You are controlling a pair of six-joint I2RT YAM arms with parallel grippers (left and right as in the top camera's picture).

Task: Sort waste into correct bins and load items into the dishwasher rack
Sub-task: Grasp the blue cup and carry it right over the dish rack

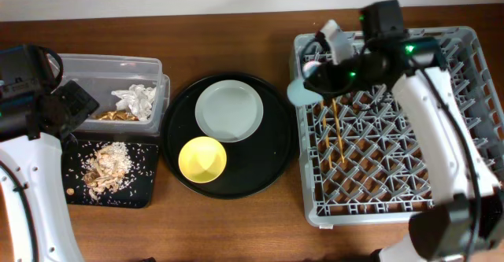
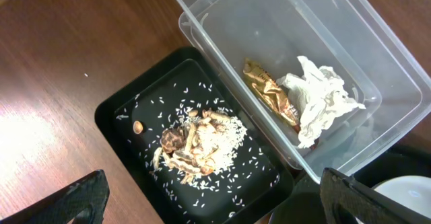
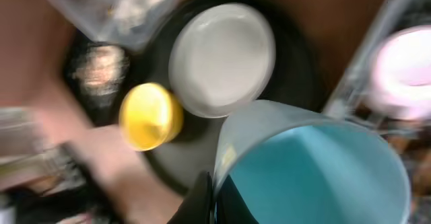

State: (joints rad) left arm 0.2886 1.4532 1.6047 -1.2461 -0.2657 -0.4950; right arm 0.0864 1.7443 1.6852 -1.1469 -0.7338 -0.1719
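Note:
My right gripper (image 1: 309, 81) (image 3: 214, 192) is shut on the rim of the light-blue cup (image 1: 297, 92) (image 3: 316, 170) and holds it over the left edge of the grey dishwasher rack (image 1: 472, 128). The pink cup (image 3: 404, 66) sits in the rack's far left corner. The chopsticks (image 1: 337, 132) lie in the rack. The plate (image 1: 228, 110) (image 3: 222, 56) and yellow bowl (image 1: 202, 159) (image 3: 149, 115) rest on the round black tray. My left gripper (image 1: 75, 105) (image 2: 222, 214) is open and empty above the shallow black tray (image 2: 128, 109), which holds food scraps (image 2: 199, 143). Tissue (image 2: 323, 99) and foil wrapper (image 2: 269, 93) lie in the clear tub (image 2: 377, 56).
The large round black tray (image 1: 272, 164) lies between the bins and the rack. The clear tub (image 1: 94, 65) sits behind the shallow black tray (image 1: 146, 195) at the left. Rice grains are scattered across the shallow tray. Bare wood table runs along the front.

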